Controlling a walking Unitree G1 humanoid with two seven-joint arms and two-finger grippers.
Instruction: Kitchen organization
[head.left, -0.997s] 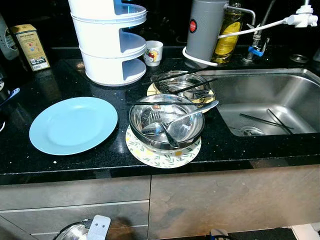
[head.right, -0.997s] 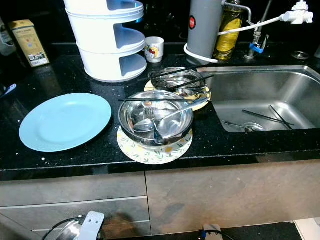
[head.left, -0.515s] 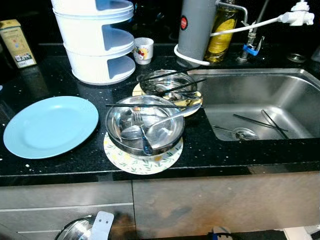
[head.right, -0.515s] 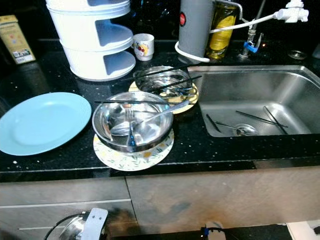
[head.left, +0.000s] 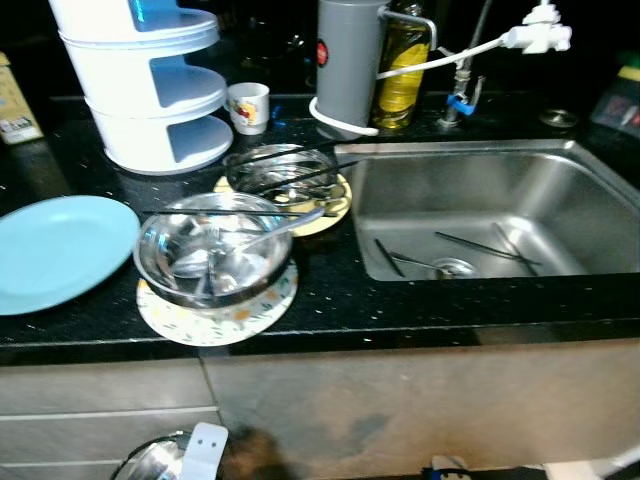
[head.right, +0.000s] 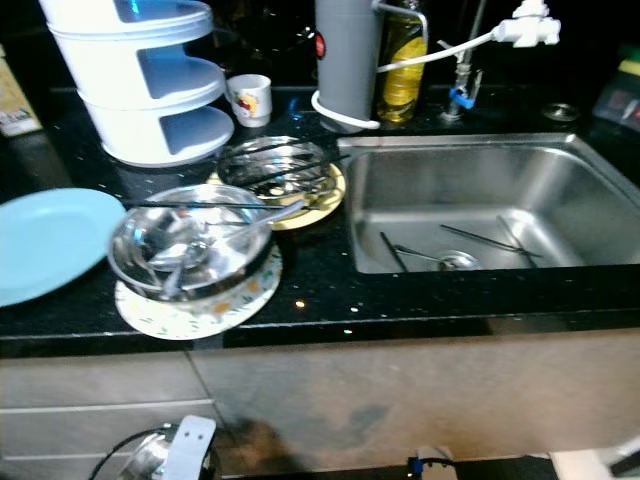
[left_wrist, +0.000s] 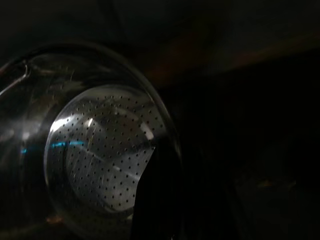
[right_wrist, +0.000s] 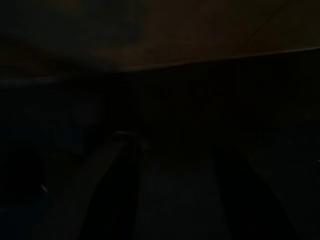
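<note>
Stone, black and speckled, formed the bench, glossy under the light. A round steel bowl holding cutlery sat on a flat floral plate, a black chopstick laid across its rim. Just behind it a smaller steel bowl rested on a yellow plate. A smooth pale-blue plate lay well to the left, near a white three-tier plastic rack. The rectangular steel sink held loose chopsticks by the drain. The left hand hung low in shadow against a perforated steel colander; whether it pinched it could not be told. The right hand hung with dark fingers spread apart.
</note>
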